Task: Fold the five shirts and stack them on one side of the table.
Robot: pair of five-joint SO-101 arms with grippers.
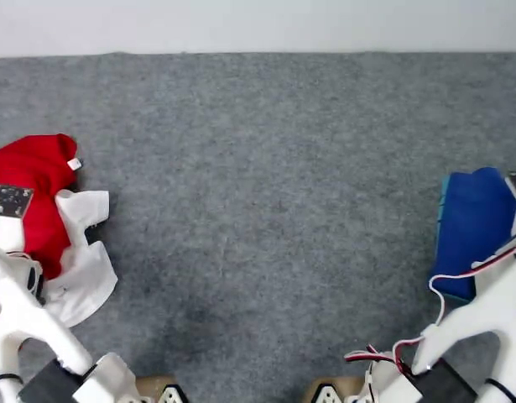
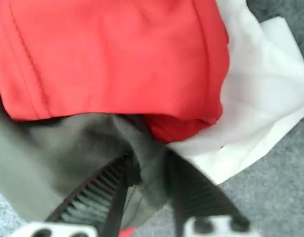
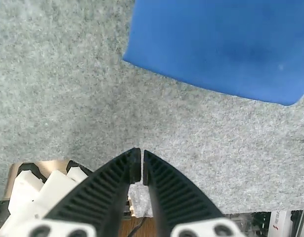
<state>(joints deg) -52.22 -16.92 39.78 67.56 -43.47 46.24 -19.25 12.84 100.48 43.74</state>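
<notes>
where the left pincer sits, its jaws are pinched narrow on a fold of the grey shirt, with cloth bunched between both fingers. the red shirt lies just past the fingertips, on top of the grey shirt and touching it. the white shirt is off to one side of the pincer, tucked under the red shirt's edge and spilling onto the table. high view: that pile is at the table's left edge by the left arm. red shirt is crumpled, white shirt fanned out beside it toward the table's middle.

right pincer: jaws fully closed, tips touching, nothing between them, over bare table. the blue shirt is folded flat ahead of the tips, near but apart, not touched. high view puts it at the table's right edge, with the right arm overlapping its near corner. a teal edge runs along its inner side; can't tell what that belongs to. the two piles are well apart.
</notes>
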